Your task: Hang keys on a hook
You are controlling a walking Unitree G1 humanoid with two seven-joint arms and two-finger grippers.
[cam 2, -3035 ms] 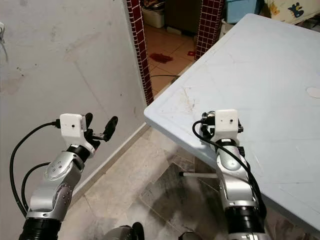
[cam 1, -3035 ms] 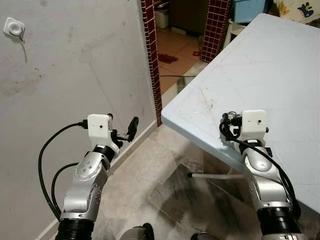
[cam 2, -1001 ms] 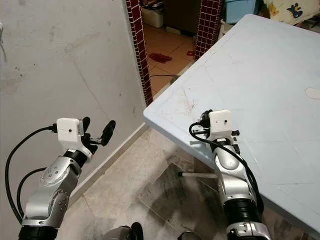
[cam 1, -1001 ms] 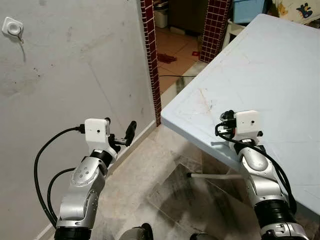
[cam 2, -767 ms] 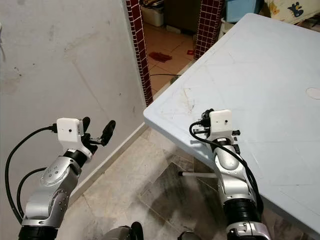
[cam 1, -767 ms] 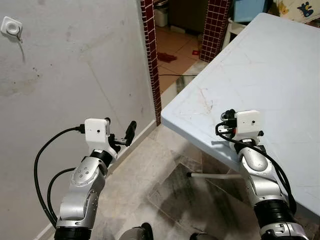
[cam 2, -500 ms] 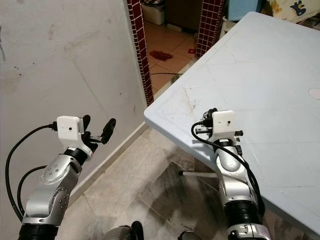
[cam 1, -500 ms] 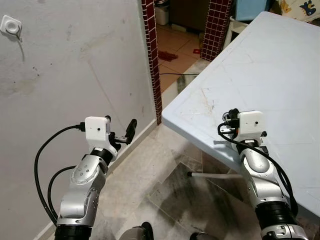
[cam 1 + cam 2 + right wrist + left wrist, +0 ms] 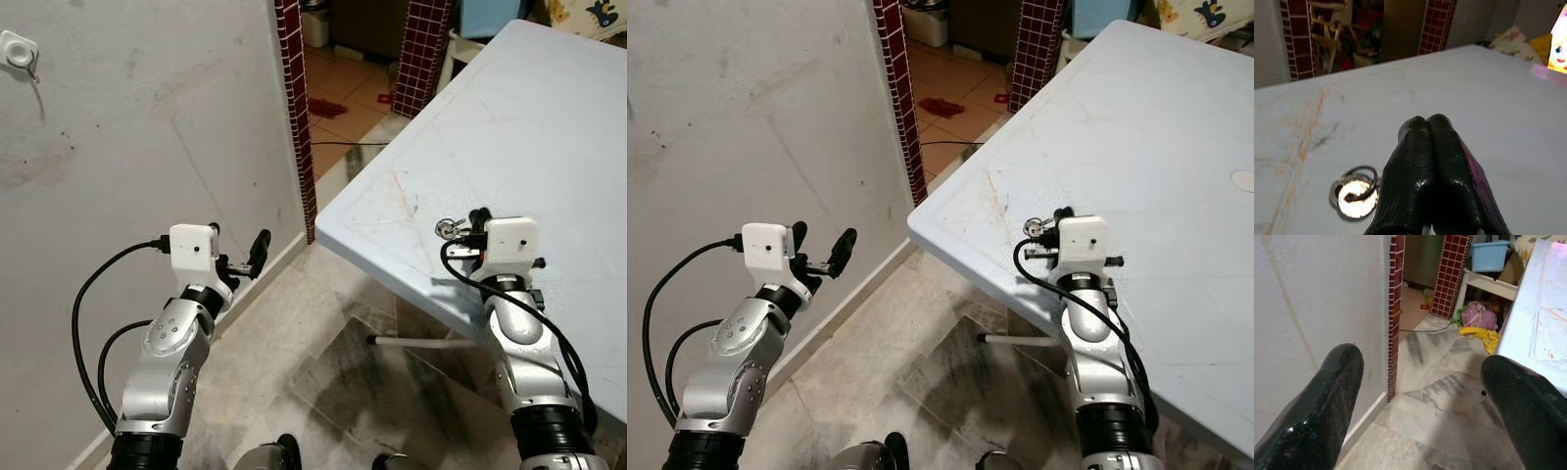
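Grey plastered wall (image 9: 147, 127) on the left, running to a red-tiled door edge (image 9: 294, 108), with a second tiled pillar (image 9: 423, 49) beyond the opening. Pale blue table (image 9: 549, 127) on the right, scuffed and scratched near its front corner, standing over a marbled stone floor (image 9: 323, 362). Blue bin (image 9: 1489, 256) on a white bench past the doorway, and a heap of cloth (image 9: 1479, 318) on the floor under it.

Left arm raised in front of the wall, with the left gripper (image 9: 241, 258) spread wide and holding nothing; both black fingers (image 9: 1327, 396) far apart in the left wrist view, floor and doorway visible between them. Right arm reaching over the table's front edge, with the right gripper (image 9: 1425, 129) pressed tight together, fingertips touching, nothing between them.

White hook (image 9: 19, 49) high on the wall at the far left, a thin cord hanging from it, well apart from both grippers. Keys (image 9: 1354, 193) lying flat on the table, a ring with a shiny round piece, just beside the right gripper's closed tips and apparently not gripped.
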